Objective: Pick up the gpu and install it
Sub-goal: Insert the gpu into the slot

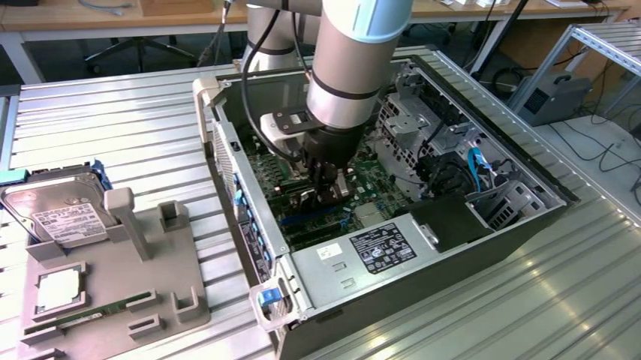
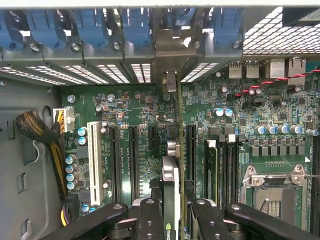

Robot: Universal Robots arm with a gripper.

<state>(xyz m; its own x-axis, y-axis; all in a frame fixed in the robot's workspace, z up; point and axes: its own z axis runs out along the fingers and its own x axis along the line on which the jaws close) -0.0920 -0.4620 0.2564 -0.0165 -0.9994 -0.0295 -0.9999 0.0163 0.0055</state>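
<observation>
The gripper (image 2: 176,217) is clamped on the upper edge of the gpu (image 2: 170,182), held edge-on just above the motherboard (image 2: 240,107) slots, a card that looks light, stiff and fragile, safest gripped along its rigid edges.

A robotics lab for computer assembly.
A robot arm (image 1: 350,67) hangs over an open PC case (image 1: 401,311) on a ribbed metal worktop (image 1: 120,127); benches (image 1: 100,15), cables (image 1: 601,150) and an aluminium frame (image 1: 601,37) stand behind.
</observation>
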